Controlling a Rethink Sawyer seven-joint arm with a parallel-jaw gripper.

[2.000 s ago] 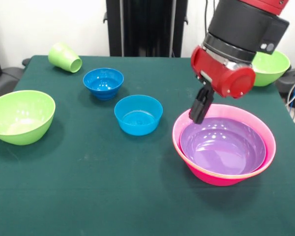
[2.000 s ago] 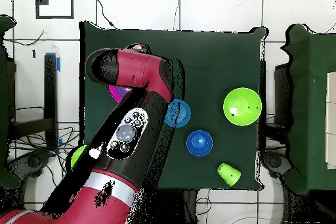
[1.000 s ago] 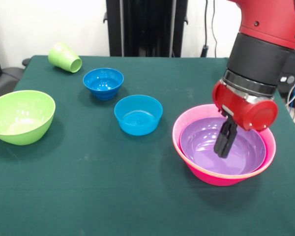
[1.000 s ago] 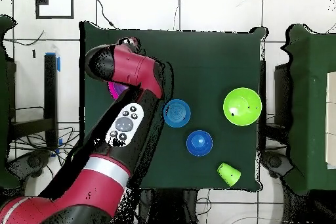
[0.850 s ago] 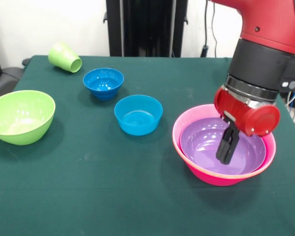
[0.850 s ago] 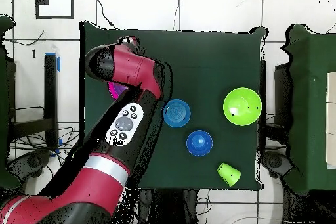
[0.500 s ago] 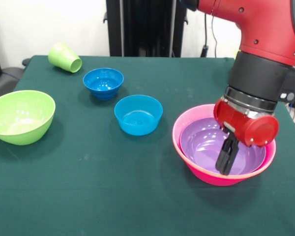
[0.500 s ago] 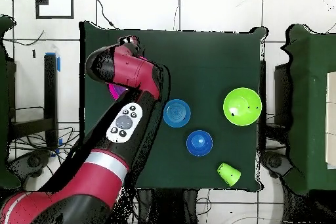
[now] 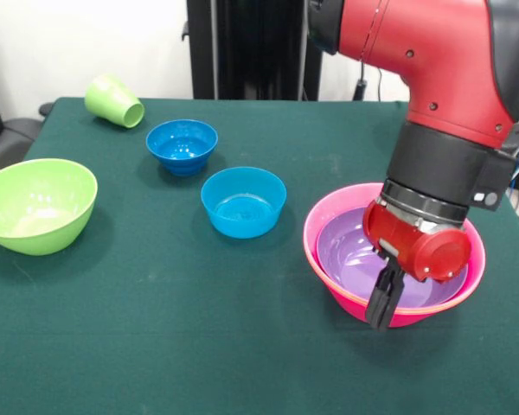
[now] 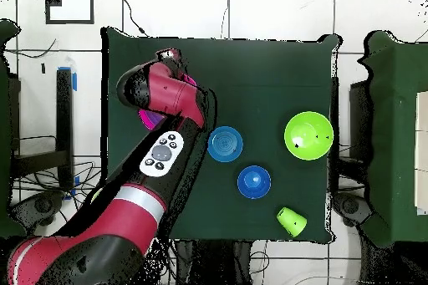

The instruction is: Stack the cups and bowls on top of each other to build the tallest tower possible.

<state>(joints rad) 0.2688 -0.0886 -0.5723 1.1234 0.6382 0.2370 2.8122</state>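
The tower (image 9: 330,281) is a big pink bowl with a purple bowl (image 9: 350,249) nested in it and a thin orange rim between them. It stands at the right in the front view and is mostly under the arm in the overhead view (image 10: 147,119). My gripper (image 9: 382,299) hangs low at the tower's near rim, overlapping it. Two small blue bowls (image 9: 182,144) (image 9: 243,201) stand apart left of the tower. A big green bowl (image 9: 36,204) sits at the far left. The light-green cup (image 9: 114,100) lies on its side at the back left. The orange tumbler is out of view.
The red arm (image 10: 159,156) crosses the table over the tower. In the overhead view the blue bowls (image 10: 225,144) (image 10: 254,181), the green bowl (image 10: 308,135) and the cup (image 10: 291,221) lie right of the arm. The table's edge (image 9: 242,100) runs behind the cup.
My gripper has moved from the tower's far rim across the purple bowl to its near rim and has come lower. The bowls and cup have not moved.
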